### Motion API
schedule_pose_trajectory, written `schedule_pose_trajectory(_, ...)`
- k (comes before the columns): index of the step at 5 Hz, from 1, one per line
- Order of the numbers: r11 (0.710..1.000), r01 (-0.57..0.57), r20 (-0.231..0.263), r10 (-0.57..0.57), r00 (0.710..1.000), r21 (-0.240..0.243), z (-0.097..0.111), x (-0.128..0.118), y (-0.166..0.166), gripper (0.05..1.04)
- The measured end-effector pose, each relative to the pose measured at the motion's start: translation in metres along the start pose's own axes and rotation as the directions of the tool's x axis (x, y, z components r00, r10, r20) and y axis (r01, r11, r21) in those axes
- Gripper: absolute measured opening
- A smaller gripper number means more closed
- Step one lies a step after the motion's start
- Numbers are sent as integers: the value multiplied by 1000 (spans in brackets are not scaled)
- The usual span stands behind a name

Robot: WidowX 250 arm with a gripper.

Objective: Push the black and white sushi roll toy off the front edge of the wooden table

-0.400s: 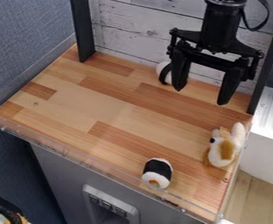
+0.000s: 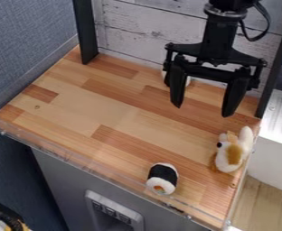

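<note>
A: Claw [image 2: 202, 111] status?
B: Jaws apart, above wood counter [image 2: 116, 110].
A: Things?
B: Plush animal [image 2: 232, 154] below right of it, sushi toy [image 2: 163, 173] lower left, white item [image 2: 187, 81] behind, mostly hidden.

The black two-finger gripper [image 2: 203, 111] has displaced between 6 and 7 o'clock in the view. Its 9 o'clock finger now overlaps the middle of the white rounded object [image 2: 188, 81], concealing the previously visible black band.
</note>
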State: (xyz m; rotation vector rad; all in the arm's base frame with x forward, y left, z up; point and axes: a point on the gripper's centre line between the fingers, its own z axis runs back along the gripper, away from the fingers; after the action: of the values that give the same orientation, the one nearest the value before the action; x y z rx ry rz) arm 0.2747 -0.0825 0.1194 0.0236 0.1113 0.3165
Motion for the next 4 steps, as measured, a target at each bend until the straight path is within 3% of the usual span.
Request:
schedule_pose_trajectory(1,976,-216,-3,216,976,-11,-1,-7,1,995)
schedule_pose_trajectory(2,926,-377,-17,377,926,-9,-22,-15,4,999)
schedule_pose_trajectory(3,906,-422,-14,421,907,-21,-45,-22,5,999)
schedule_pose_trajectory(4,933,-359,2,359,933,-40,-65,-22,3,999)
